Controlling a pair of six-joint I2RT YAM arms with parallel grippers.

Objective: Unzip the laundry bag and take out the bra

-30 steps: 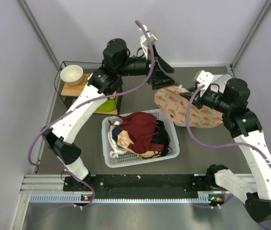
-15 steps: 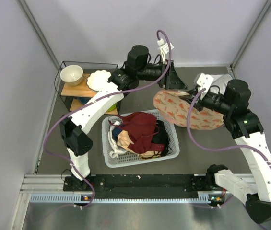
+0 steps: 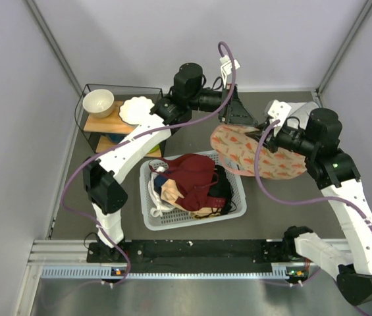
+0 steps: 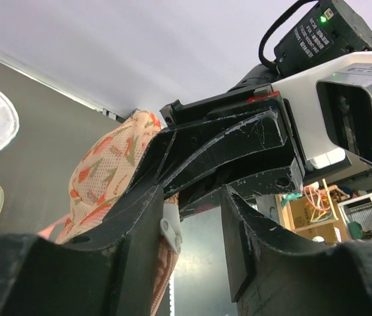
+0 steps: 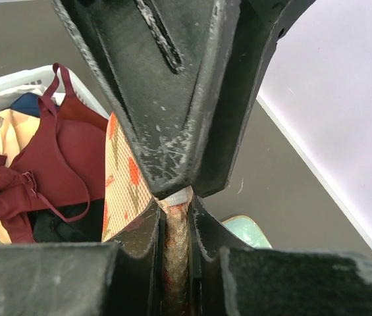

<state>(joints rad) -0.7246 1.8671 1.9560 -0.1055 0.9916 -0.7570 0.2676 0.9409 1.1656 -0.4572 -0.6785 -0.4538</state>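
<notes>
The laundry bag (image 3: 258, 157), peach-pink with red flowers, hangs tilted above the table right of the basket. My right gripper (image 3: 263, 137) is shut on its upper seam; in the right wrist view the fingers (image 5: 176, 205) clamp the mesh edge (image 5: 176, 253). My left gripper (image 3: 238, 117) reaches in from the left to the same edge. In the left wrist view its jaws (image 4: 192, 197) stand apart, with the white zipper pull (image 4: 171, 230) against the left finger and a gap to the right one. The bra is in the basket.
A white basket (image 3: 156, 222) in front of the bag holds a maroon garment (image 3: 189, 174), black and beige clothes. A wire rack at the back left carries a bowl (image 3: 98, 102) and a white plate (image 3: 135, 110). A mint-green tray (image 5: 245, 230) lies under the bag.
My left arm has moved a little right and down at the bag's top edge, and its jaws have narrowed around the zipper pull. The right gripper has kept its hold.
</notes>
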